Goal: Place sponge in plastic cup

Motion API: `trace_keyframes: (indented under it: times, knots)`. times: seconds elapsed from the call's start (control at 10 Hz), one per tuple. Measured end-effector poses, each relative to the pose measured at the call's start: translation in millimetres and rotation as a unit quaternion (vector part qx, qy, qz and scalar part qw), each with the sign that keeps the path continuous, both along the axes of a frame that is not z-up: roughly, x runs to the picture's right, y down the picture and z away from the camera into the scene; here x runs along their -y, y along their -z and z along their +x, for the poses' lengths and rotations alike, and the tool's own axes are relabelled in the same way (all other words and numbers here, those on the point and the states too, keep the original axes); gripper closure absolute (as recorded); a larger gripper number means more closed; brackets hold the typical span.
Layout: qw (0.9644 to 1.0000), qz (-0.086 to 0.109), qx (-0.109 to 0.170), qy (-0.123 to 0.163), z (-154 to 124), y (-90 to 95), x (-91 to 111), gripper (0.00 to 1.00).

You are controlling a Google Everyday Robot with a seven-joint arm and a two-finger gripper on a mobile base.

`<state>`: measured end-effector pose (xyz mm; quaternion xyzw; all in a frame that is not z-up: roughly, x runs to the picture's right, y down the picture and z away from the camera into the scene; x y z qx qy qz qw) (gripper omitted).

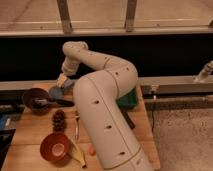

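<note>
My gripper (62,81) hangs at the far left of the wooden table (30,131), at the end of the big white arm (102,107) that reaches across from the front. Its pale yellowish fingers (61,79) point down and stand apart, and I see nothing between them. Just below and in front of them sits the grey-blue plastic cup (56,93), close to the gripper. The sponge is hidden: I cannot make it out around the gripper or the cup.
A dark maroon bowl (34,98) stands left of the cup. An orange-red bowl (54,146), a banana (78,154) and a dark bunch of grapes (59,120) lie nearer the front. A green object (129,100) sits behind the arm at the right.
</note>
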<state>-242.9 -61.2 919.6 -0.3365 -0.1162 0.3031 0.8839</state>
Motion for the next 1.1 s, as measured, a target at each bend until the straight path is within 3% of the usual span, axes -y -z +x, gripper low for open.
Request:
trace_keyframes:
  times: [0.2,0.7,1.1]
  knots:
    - [1.0,0.0,-0.002,-0.004,0.0,-7.4,0.2,0.2]
    - [0.9997,-0.023,0.007,-0.002,-18.2,-36.3,-14.9,0.2]
    - [0.9994,-0.032,0.009,0.003,-22.9,-41.7,-21.5,0.2]
